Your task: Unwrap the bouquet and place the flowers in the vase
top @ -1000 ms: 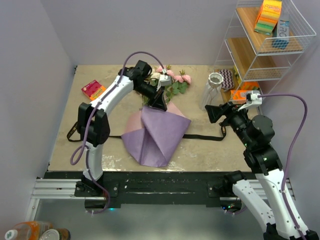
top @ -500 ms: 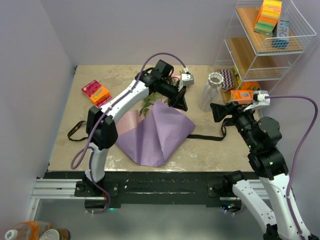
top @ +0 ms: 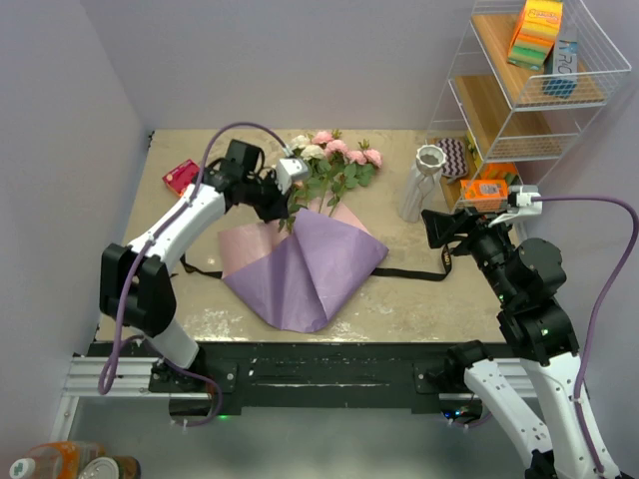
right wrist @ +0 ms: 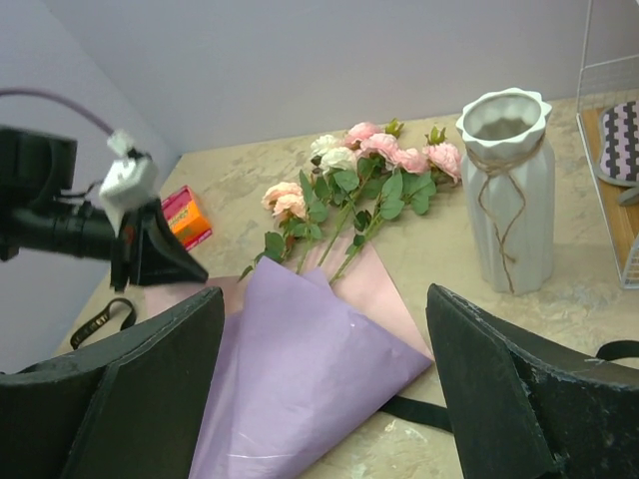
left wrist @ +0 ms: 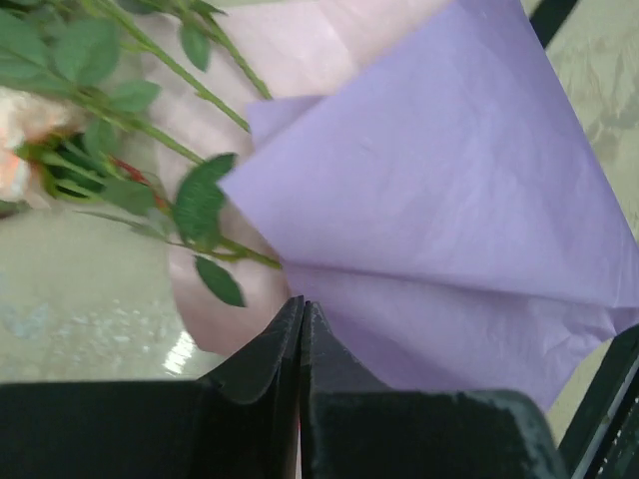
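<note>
Purple paper (top: 308,271) near table (top: 429,299) edge, vase (top: 422,182) beside rack (top: 519,115)

stems (right wrist: 351,249): lower ends gone under the paper (right wrist: 300,359) | ribbon (top: 409,273): middle run buried beneath it, lettering too small to read | left wrist: rose (left wrist: 10,180) blurred, sliced by left edge | right wrist: rack (right wrist: 611,200) cut off at right edge

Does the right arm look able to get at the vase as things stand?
Probably yes: the right gripper is open close to the upright vase, nothing visible stands between them, and the flowers lie off to one side.
</note>
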